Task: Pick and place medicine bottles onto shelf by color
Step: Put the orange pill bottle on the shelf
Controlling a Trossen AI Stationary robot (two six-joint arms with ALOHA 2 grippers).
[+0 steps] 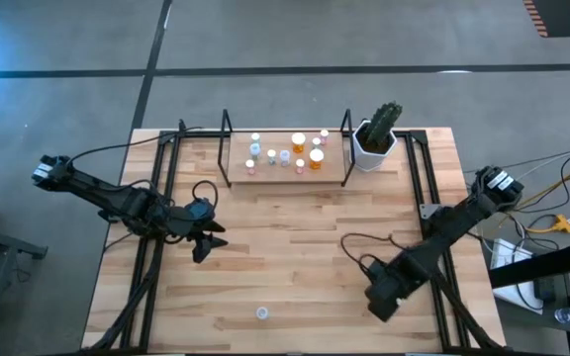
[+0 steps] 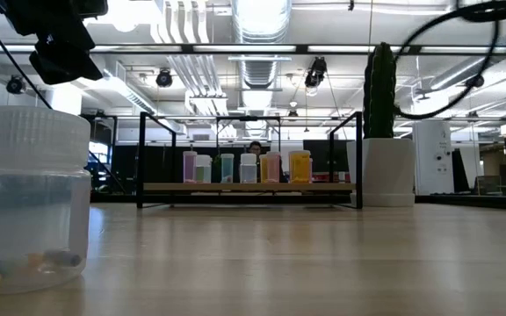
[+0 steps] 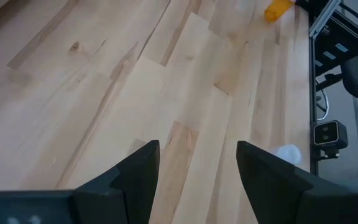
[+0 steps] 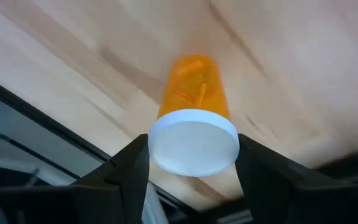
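My right gripper (image 4: 193, 162) is near the table's near right corner (image 1: 379, 297), shut on an orange white-capped medicine bottle (image 4: 192, 93); in the high view the gripper hides this bottle. My left gripper (image 3: 197, 168) hangs open over bare wood left of centre (image 1: 204, 245). A small clear bottle (image 1: 261, 313) stands on its base by the near edge, and looms large in the low view (image 2: 29, 202) with pills inside. The shelf (image 1: 285, 170) stands at the far side on its wire ends and carries several bottles (image 2: 249, 167). My right gripper pinches the orange bottle by its white cap (image 4: 194, 146), one finger (image 4: 129, 174) on each side of the cap's rim. The fingers come from the cap end, along the bottle, whose orange body points away toward the wood. Whether it is lifted clear, I cannot tell.
A white hexagonal cactus pot (image 1: 374, 143) stands right of the shelf at the far edge. Black frame rails (image 1: 161, 178) run along both table sides. A cable (image 1: 354, 247) loops across the wood beside my right arm. Bare planks (image 1: 285, 237) lie between shelf and near edge.
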